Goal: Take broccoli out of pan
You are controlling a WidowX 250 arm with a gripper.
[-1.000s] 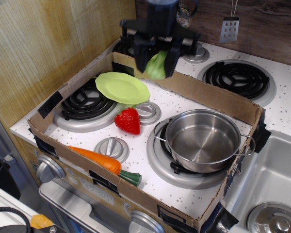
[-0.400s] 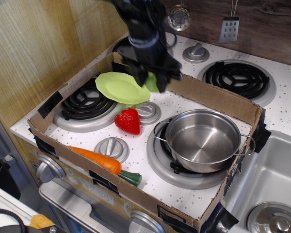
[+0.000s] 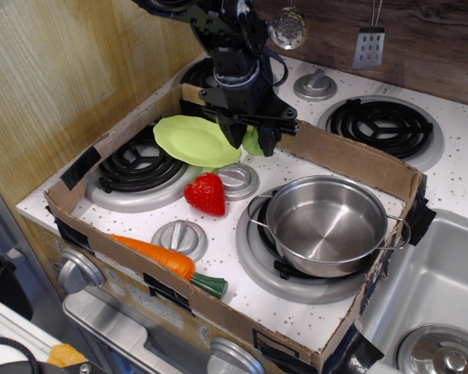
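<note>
My gripper [image 3: 252, 142] hangs over the back of the cardboard tray, just right of the lime-green plate [image 3: 195, 141]. It is shut on the pale-green broccoli [image 3: 253, 142], which shows between the black fingers, low over the white stove top. The steel pan [image 3: 326, 224] stands on the front right burner inside the tray, empty, well to the right and nearer than the gripper.
A cardboard tray wall [image 3: 351, 158] runs behind the gripper. A red strawberry [image 3: 207, 194] lies below the plate, a carrot [image 3: 157, 257] at the tray's front. A burner [image 3: 384, 125] is at the back right, a sink [image 3: 444, 296] to the right.
My gripper has come down and toward the plate with the broccoli in it, from above the tray's back wall to low over the stove top. The pan has not moved.
</note>
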